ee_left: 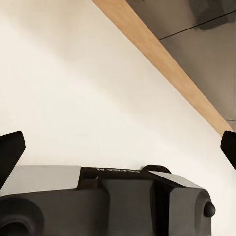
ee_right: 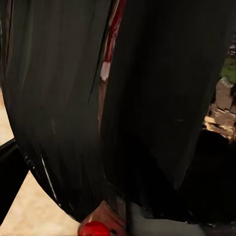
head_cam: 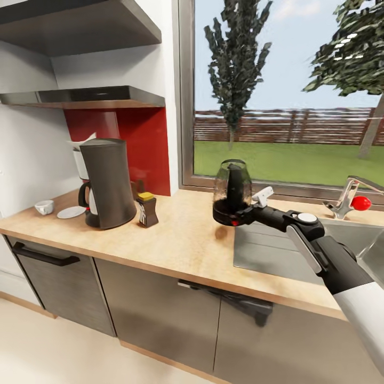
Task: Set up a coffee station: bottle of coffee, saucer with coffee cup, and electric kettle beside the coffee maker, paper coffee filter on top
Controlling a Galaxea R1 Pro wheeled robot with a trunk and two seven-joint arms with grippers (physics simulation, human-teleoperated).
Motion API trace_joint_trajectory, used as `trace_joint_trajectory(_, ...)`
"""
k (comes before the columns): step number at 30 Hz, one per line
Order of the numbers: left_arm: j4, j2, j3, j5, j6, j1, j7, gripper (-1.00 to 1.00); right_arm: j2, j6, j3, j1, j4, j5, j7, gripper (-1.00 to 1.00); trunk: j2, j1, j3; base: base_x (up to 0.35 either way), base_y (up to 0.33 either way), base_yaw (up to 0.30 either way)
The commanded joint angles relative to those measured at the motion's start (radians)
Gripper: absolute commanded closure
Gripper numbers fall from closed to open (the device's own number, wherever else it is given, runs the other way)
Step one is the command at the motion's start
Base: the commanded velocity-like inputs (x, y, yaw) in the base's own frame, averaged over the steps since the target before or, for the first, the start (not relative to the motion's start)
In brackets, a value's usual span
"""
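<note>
So the right gripper (head_cam: pixel 246 212) is clamped on the electric kettle (head_cam: pixel 232 193), holding it by the base side, hanging just above the countertop (head_cam: pixel 186 240) near the sink (head_cam: pixel 277 250) edge. In the right wrist cam the kettle's dark glass body (ee_right: pixel 123 108) sits right up against the lens. Coffee maker (head_cam: pixel 106 181) is well off to the left w/ the paper filter (head_cam: pixel 80 141) poking up at its top, bottle of coffee (head_cam: pixel 146 209) just beside it, saucer (head_cam: pixel 71 212) and coffee cup (head_cam: pixel 44 207) on the far side. The cup sits next to the saucer, not on it.

Left gripper (ee_left: pixel 118 152) looks spread open w/ nothing in it, pointing at the floor.

Risks imo: the grip is low and off to one side, so the kettle could tilt or slip on the way over. Also a tight landing spot, so it could easily knock the bottle.
</note>
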Motion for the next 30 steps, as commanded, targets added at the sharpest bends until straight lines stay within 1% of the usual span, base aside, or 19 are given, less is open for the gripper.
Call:
trace_joint_trajectory(1, 0.001, 0.000, -0.004, 0.002, -0.007, -0.001, -0.001, -1.00, -0.001, 0.009, 0.001, -0.001, -0.002, -0.016, -0.002, 1.00, -0.001, 0.000, -0.001, 0.000, 0.233, 0.075)
trace_joint_trajectory(9, 0.001, 0.001, -0.004, 0.002, -0.007, -0.001, -0.003, -1.00, -0.001, 0.009, 0.001, -0.001, -0.002, -0.016, -0.002, 1.00, -0.001, 0.000, -0.001, -0.003, 0.061, 0.231)
trace_joint_trajectory(14, 0.001, 0.002, -0.003, 0.002, -0.007, -0.001, -0.003, -1.00, -0.001, 0.009, 0.001, -0.001, -0.002, -0.016, -0.002, 1.00, -0.001, 0.000, -0.001, -0.094, 0.179, 0.210)
trace_joint_trajectory(19, 0.001, 0.002, -0.003, 0.002, -0.007, -0.002, -0.002, -1.00, -0.001, 0.009, 0.001, -0.002, -0.002, -0.016, -0.002, 1.00, -0.001, 0.000, -0.001, -0.082, 0.251, 0.038)
trace_joint_trajectory(30, 0.001, 0.003, -0.003, 0.002, -0.007, -0.001, -0.001, -1.00, 0.001, 0.009, 0.001, -0.001, -0.002, -0.018, -0.001, 1.00, -0.001, 0.000, -0.001, 0.046, 0.109, 0.001)
